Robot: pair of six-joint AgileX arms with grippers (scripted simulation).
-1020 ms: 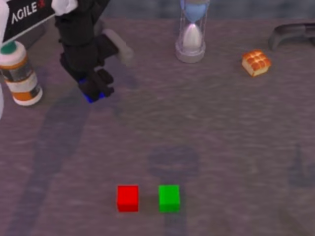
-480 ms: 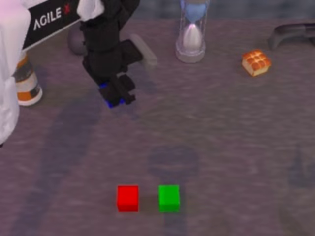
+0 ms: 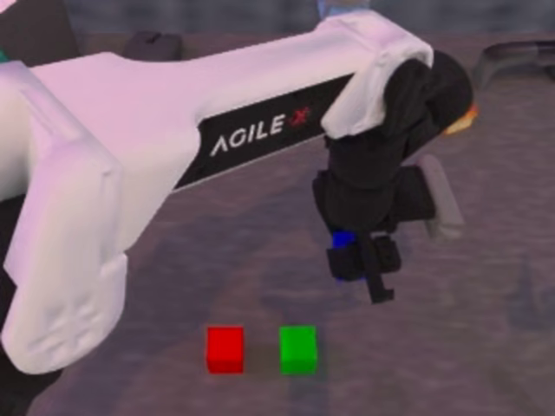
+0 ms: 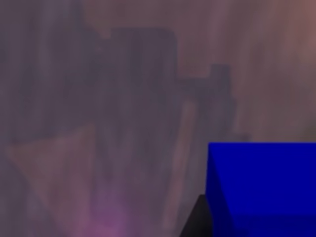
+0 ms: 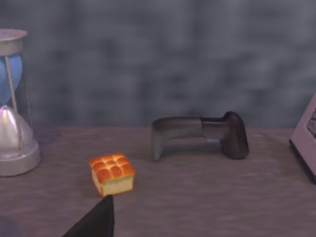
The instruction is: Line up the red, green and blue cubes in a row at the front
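Note:
The red cube (image 3: 225, 348) and the green cube (image 3: 298, 348) sit side by side near the front edge, a small gap between them. My left gripper (image 3: 360, 260) hangs behind and slightly right of the green cube, shut on the blue cube (image 3: 344, 240). The left wrist view shows the blue cube (image 4: 261, 187) large, with one dark finger (image 4: 197, 222) against its side and the table below. My right gripper (image 5: 96, 224) appears only as a dark tip in the right wrist view; the right arm is outside the top view.
My left arm's white link (image 3: 130, 147) covers much of the table's left and middle. At the back right are an orange-tan block with a grid top (image 5: 111, 173), an hourglass (image 5: 12, 103), a dark handheld scanner (image 5: 202, 133) and a frame's edge (image 5: 306, 138).
My left arm swung from the back left toward the right and front, carrying the blue cube to a spot behind the green cube. The red and green cubes stayed put.

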